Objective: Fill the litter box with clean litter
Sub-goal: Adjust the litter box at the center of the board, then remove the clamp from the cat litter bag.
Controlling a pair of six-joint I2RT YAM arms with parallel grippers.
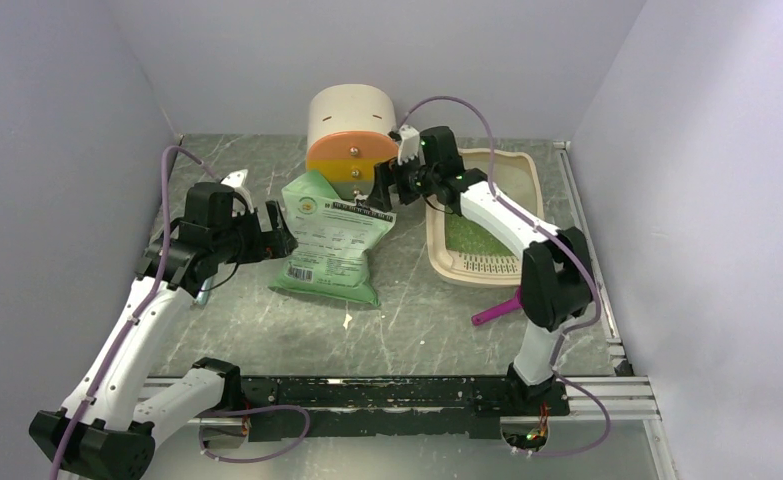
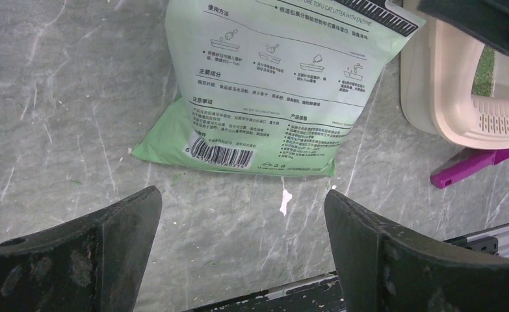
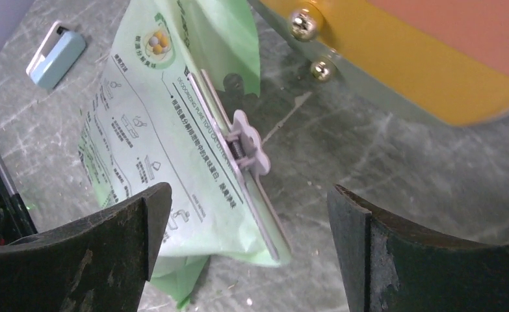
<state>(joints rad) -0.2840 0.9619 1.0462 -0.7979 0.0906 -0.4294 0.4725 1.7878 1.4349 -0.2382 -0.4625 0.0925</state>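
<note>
Green bag (image 1: 332, 240) between wide-spread, empty left gripper (image 2: 242, 193) and right gripper (image 3: 248, 188); magenta scoop (image 1: 495, 310) by litter box (image 1: 482, 266).

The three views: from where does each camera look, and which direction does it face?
Top external: above and behind the robot, looking down on the table; both arms show.
Left wrist: on the left arm, facing the bag's barcode end and litter box; open left claw shows.
Right wrist: on the right arm, facing the clip and drawer unit; open right claw shows.
Shared: all see the bag.
</note>
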